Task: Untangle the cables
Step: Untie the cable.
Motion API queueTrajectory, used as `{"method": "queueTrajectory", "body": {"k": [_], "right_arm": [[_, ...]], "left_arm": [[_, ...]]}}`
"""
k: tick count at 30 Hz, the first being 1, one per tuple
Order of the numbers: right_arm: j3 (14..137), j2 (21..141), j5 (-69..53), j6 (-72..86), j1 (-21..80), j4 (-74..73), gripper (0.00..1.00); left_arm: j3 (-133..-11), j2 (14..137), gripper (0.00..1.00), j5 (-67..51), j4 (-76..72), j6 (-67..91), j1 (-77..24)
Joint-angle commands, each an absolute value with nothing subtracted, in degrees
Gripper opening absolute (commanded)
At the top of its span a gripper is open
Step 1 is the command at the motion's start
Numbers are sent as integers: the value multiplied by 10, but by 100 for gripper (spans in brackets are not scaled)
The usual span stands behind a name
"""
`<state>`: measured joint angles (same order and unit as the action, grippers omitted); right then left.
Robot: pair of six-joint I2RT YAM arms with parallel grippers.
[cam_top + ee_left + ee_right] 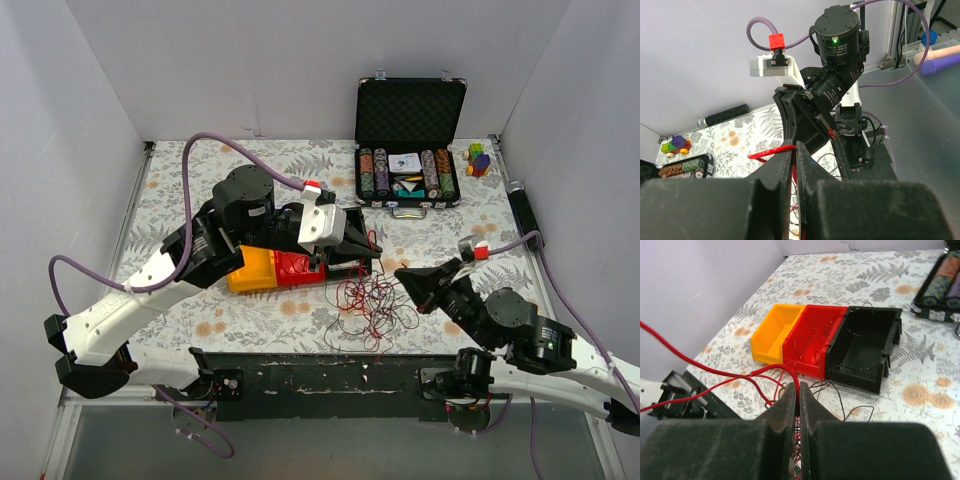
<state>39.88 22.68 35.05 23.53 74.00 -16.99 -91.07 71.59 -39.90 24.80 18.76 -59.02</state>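
Cables (pixel 370 305): loose red-and-black heap on the table (pixel 200 170), just in front of the bins, between your two arms; single strands are too fine to trace from overhead. Left end effector (pixel 794 152): fingers together, clamped on a red strand; the strand's far side is hidden behind them. Right end effector (pixel 796 392): likewise pinched shut on red strands; the black bin (pixel 867 347) beside the red bin (pixel 812 340) holds thin black loops; overhead, your left arm mostly hides that black bin.

A robotics lab cell (white walls (pixel 250 60) enclosing the table (pixel 320 155)).
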Motion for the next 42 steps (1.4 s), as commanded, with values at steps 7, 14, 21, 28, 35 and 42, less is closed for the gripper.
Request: {"method": "queueTrajectory", "body": {"k": [7, 14, 21, 28, 35, 42], "right_arm": [[341, 128, 535, 491, 744, -323, 1], [360, 183, 565, 715, 742, -514, 25], [373, 213, 548, 726, 742, -544, 53], [408, 202, 535, 618, 744, -488, 61], [397, 217, 396, 352, 742, -249, 62], [377, 279, 266, 265, 742, -145, 64]], "left_arm": [[-936, 702, 0, -411, 239, 181, -589], [-981, 714, 0, -415, 240, 182, -589], [-1011, 725, 0, -432, 239, 199, -589], [-988, 719, 0, -425, 237, 185, -589], [-987, 724, 0, -403, 224, 178, -589], [-1014, 741, 0, -378, 206, 169, -590]]}}
